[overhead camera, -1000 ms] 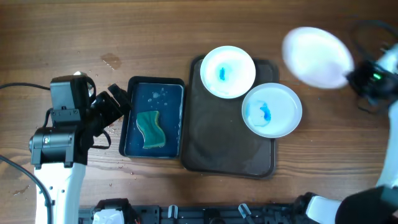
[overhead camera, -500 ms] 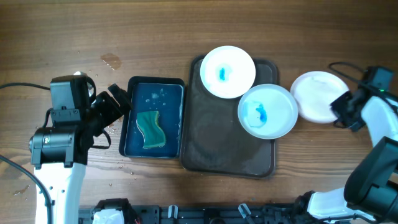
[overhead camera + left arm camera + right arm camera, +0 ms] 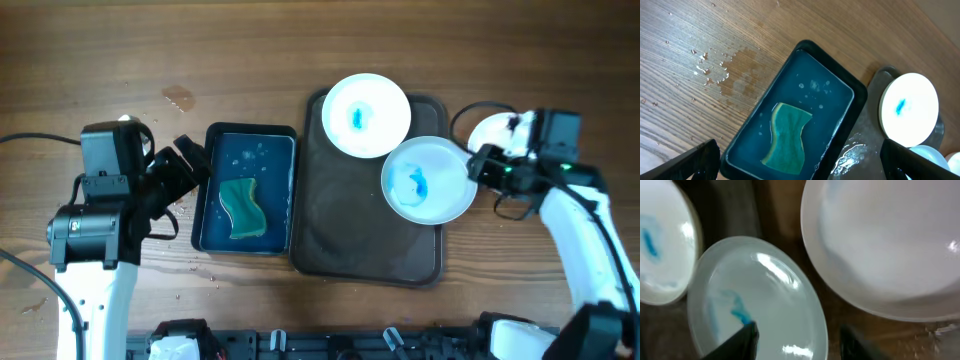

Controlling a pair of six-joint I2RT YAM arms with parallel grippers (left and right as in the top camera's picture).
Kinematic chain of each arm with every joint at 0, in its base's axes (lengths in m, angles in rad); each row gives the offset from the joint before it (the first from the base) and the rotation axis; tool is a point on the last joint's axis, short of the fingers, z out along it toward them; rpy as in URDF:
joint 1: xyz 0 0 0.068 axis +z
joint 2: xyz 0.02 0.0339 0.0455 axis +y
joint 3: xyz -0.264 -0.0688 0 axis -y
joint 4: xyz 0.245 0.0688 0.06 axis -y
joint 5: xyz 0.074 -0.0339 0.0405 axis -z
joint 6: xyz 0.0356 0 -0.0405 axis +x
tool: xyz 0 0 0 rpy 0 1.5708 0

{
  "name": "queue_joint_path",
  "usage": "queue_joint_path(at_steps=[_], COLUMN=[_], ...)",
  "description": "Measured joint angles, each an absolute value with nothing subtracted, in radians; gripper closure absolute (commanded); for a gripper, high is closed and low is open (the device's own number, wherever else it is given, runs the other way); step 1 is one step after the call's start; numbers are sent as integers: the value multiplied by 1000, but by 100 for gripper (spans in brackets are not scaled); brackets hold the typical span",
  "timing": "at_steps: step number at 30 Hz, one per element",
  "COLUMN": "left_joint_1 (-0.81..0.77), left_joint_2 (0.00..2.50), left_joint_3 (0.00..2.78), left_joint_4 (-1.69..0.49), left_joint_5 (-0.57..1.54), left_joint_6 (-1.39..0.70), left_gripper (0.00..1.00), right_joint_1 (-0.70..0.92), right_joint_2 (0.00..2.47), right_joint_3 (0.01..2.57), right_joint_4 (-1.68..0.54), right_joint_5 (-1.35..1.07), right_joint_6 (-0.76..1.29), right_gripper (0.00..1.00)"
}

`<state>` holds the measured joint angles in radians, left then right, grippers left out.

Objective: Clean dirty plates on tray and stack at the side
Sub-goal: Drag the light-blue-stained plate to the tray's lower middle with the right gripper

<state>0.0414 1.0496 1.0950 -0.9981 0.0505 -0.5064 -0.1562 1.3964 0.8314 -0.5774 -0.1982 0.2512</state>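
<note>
The right claw (image 3: 482, 166) hung released over the outer rim of a blue-smeared plate (image 3: 425, 180) overhanging the tray's (image 3: 350, 240) right edge, a second smeared plate (image 3: 367, 115) overlapped its far edge, a plain white plate (image 3: 492, 133) lay on the worktop (image 3: 100, 60) just right of the tray, and the left claw (image 3: 190, 160) gaped well left of it.

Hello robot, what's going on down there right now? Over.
Left tool open by sponge basin. Right tool open at near smeared plate's rim. Far smeared plate also on tray; plain plate on table beside. Nothing in the way.
</note>
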Motion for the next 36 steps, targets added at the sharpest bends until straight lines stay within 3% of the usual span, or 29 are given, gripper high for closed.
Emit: queue_joint_path(at_steps=[2,3,9,13,17,21,22,23,28,29,30,33,35,36], left_joint_1=[41,41,41,41,41,41,41,41,-2,-50,-96,-232,-274,-276], left_joint_2=[1050,1050,1050,1050,1050,1050,1050,1050,1081,1112,1147,1304,1443,1504], left_joint_3=[1095,1095,1095,1095,1095,1095,1095,1095,1096,1099,1099,1068,1000,977], left_joint_4=[-997,-996,-996,-996,-996,-996,-997,-1005,-1061,-1092,-1116,-1085,-1038,-996], left_joint_5=[51,51,51,51,51,51,51,73,224,227,214,126,79,66], left_joint_6=[-506,-506,-506,-506,-506,-506,-506,-507,-500,-498,-501,-580,-649,-664], left_gripper=[0,0,0,0,0,0,0,0,2,4,14,54,67,67], right_joint_1=[-136,-134,-134,-99,129,341,353,352,278,256,242,241,241,241], right_joint_2=[1467,1506,1515,1296,1200,1352,1426,1472,1438,1370,1286,1092,1052,1053], right_joint_3=[793,791,801,854,857,745,723,720,789,831,882,929,929,929], right_joint_4=[-524,-515,-614,-812,-844,-666,-640,-601,-662,-687,-693,-711,-761,-794], right_joint_5=[-183,-177,-156,-159,-177,-139,-118,-107,-99,-113,-138,-192,-210,-213], right_joint_6=[256,255,264,264,311,520,583,621,501,435,371,294,293,293], right_gripper=[60,95,96,96,96,96,89,71,68,68,69,70,70,71])
